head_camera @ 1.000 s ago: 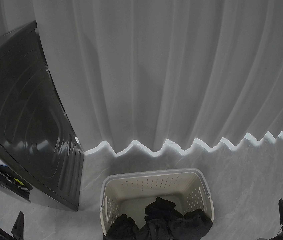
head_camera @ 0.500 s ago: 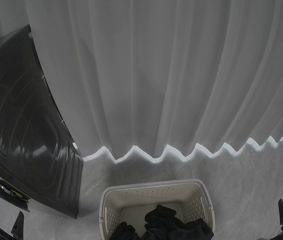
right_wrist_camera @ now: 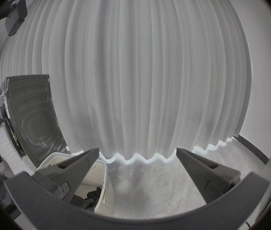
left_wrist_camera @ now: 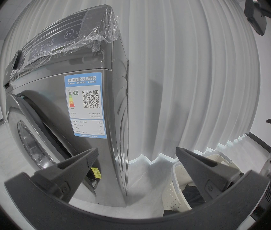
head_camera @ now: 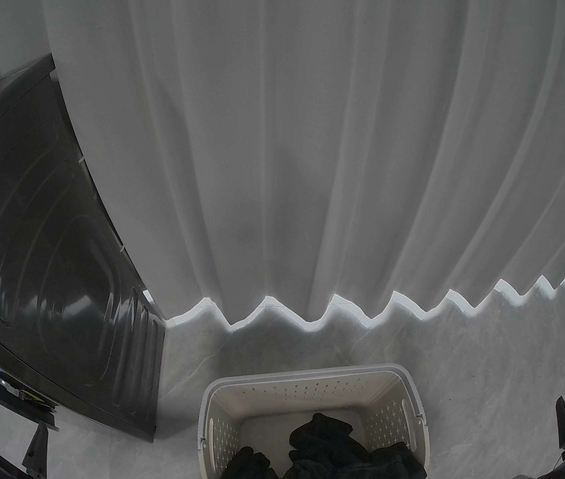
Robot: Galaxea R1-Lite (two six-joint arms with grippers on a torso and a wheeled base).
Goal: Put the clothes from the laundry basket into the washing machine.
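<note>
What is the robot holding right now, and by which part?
Nothing. The left gripper and the right gripper are both open and empty; the clothes lie in the basket.

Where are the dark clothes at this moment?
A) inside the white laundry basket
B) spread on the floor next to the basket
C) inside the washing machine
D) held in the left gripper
A: the dark clothes lie heaped inside the white laundry basket, which stands apart from the washing machine.
</note>
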